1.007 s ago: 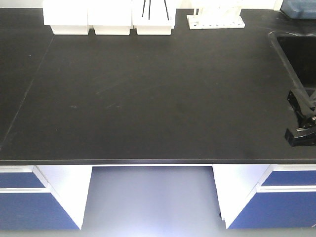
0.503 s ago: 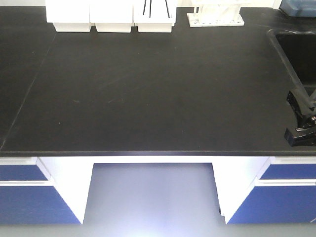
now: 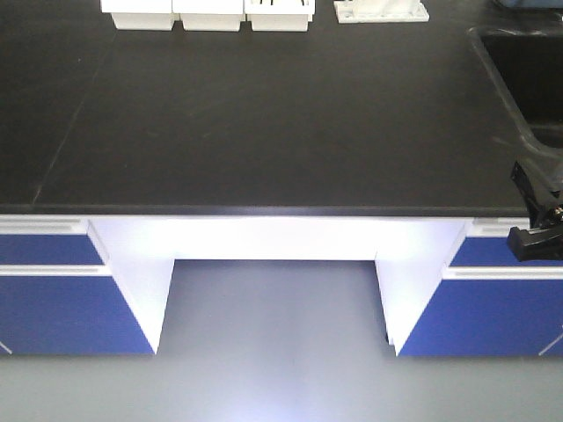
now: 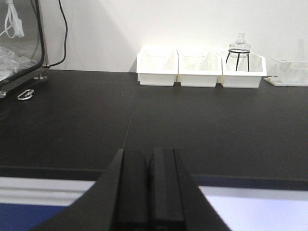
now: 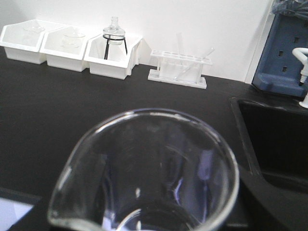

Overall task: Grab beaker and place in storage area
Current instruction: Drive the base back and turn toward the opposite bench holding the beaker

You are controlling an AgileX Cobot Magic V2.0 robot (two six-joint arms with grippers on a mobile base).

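The beaker (image 5: 144, 168), clear glass with a pouring lip at its lower left, fills the bottom of the right wrist view, held above the black bench top (image 5: 57, 101). My right gripper is shut on it; its fingers are mostly hidden behind the glass. In the front view the right gripper (image 3: 538, 215) hangs at the far right, by the bench's front edge. My left gripper (image 4: 150, 159) is shut with nothing in it, level with the bench edge. The storage area is out of view.
This bench (image 3: 264, 114) carries three white trays (image 3: 211, 13) and a test-tube rack (image 3: 380, 10) at the back, and a sink (image 3: 523, 70) at the right. A flask on a wire stand (image 5: 114, 38) sits in one tray. Blue cabinets (image 3: 53, 299) flank the kneehole.
The front view has drawn back from the bench: its front edge sits higher in frame and more cabinet and floor show. The right gripper keeps its place in frame.
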